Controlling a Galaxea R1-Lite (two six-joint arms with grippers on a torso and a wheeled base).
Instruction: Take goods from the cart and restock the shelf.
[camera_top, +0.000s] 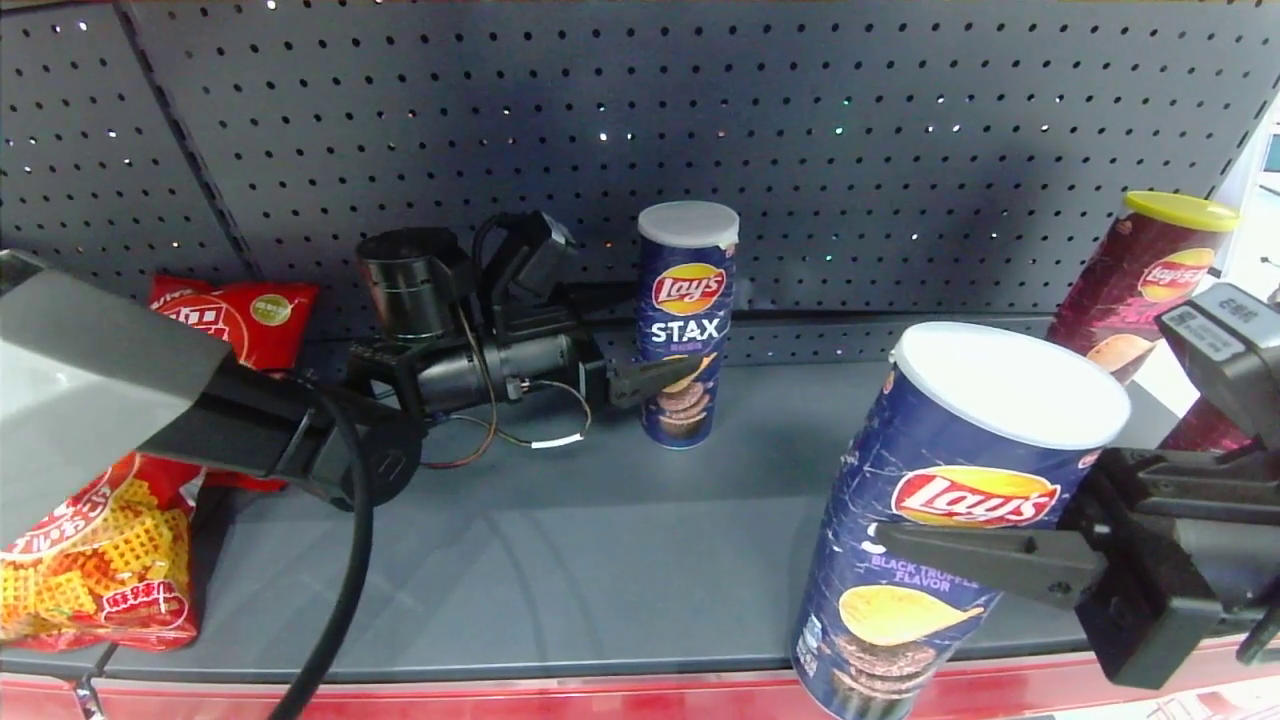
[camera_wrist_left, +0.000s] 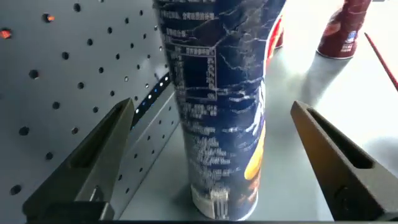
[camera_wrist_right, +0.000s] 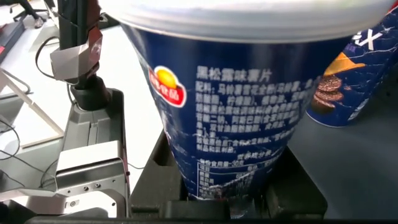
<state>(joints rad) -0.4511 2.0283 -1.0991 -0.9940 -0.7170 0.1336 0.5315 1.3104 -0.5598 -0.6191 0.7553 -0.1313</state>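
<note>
A: Where is the left claw (camera_wrist_left: 212, 107)?

B: It is in the middle of the head view, at the back of the shelf (camera_top: 560, 560). Its two fingers (camera_wrist_left: 99, 149) are apart, one on each side of the standing can (camera_top: 687, 320). The left wrist view shows a gap between each finger and the can, so they do not touch it.

A: How does the standing can stand?

B: It is upright on the shelf, close to the wall with holes (camera_top: 800, 120). It is blue with a white lid.

A: And the right claw (camera_top: 960, 530)?

B: It is in the lower right of the head view, clamped on the tilted can (camera_top: 960, 440). This is a second blue can with a white lid. One finger lies across the front of it, below the round label. The top of this can leans toward the right of the frame. Its lower end shows in front of the red front edge (camera_top: 600, 695) of the shelf, and I cannot tell if it touches anything there.

A: Are there other goods on the shelf?

B: Yes. A dark red can (camera_top: 1140, 280) with a yellow lid is at the right edge of the frame, behind the right claw. At the left there are two snack bags. A red bag (camera_top: 255, 315) leans at the wall, and a red and yellow bag (camera_top: 100, 570) lies in the lower left corner.
</note>
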